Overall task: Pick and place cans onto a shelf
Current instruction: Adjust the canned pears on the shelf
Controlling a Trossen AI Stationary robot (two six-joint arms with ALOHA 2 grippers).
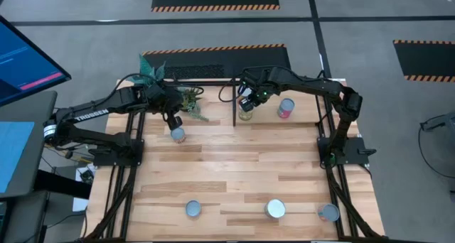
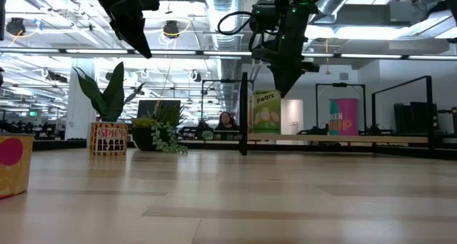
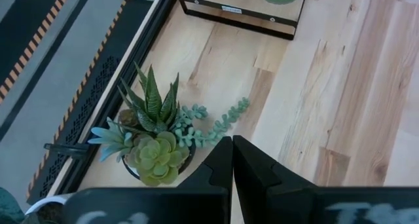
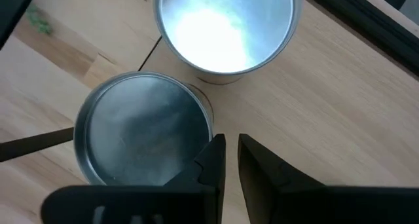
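My right gripper (image 1: 247, 101) is part open and hangs over the shelf (image 1: 306, 122) at the table's far side, its tip just above a yellow-green can (image 2: 265, 113). That can's silver top (image 4: 144, 129) shows beside the fingertips, with a second can top (image 4: 226, 27) past it. A pink can (image 1: 286, 108) stands upright on the shelf's wood base. My left gripper (image 1: 170, 119) is shut and empty, raised (image 2: 136, 30) above a can (image 1: 178, 134) standing near the plants. Three more cans (image 1: 193, 209), (image 1: 275, 209), (image 1: 328, 213) stand along the near edge. My right gripper's parted fingertips (image 4: 213, 152) point down at the edge of the yellow-green can's top; I cannot tell whether they touch it. My left gripper touches nothing.
Small potted succulents (image 3: 154, 142) and a leafy plant (image 1: 153, 72) stand at the far left beside my left gripper. A thin black shelf post (image 2: 243, 115) rises just left of the yellow-green can. The table's middle (image 1: 242, 165) is bare wood.
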